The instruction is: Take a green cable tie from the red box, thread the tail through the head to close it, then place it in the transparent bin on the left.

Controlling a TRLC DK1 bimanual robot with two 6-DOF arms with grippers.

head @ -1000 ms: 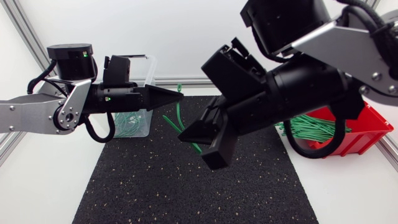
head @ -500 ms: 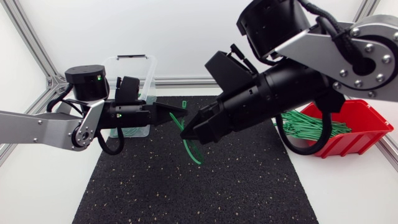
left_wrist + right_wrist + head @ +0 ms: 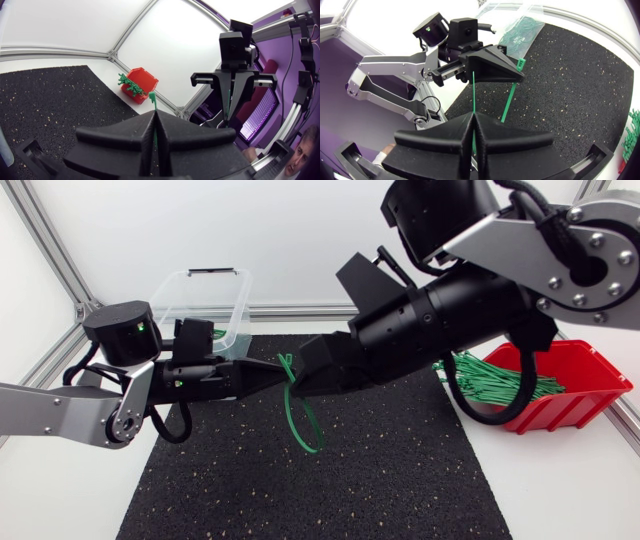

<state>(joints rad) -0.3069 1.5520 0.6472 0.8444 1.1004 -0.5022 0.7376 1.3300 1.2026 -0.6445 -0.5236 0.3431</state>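
In the head view, my left gripper (image 3: 278, 376) and right gripper (image 3: 299, 383) meet tip to tip above the black mat (image 3: 300, 490). Each pinches the green cable tie (image 3: 303, 420), which hangs curved below them. The transparent bin (image 3: 205, 295) stands behind my left arm. The red box (image 3: 585, 385), holding more ties, is far right on the worktop.

In the left wrist view, the fingers are pressed together on the tie.

In the right wrist view, the fingers pinch its thin tail, and the left gripper just ahead holds the head end.

Layout, mid-mat.
Left gripper (image 3: 284, 377) and right gripper (image 3: 298, 383) meet tip to tip above the mat (image 3: 300, 490), tie (image 3: 295, 425) in both; bin (image 3: 190, 300) behind-left, box (image 3: 580, 408) right.
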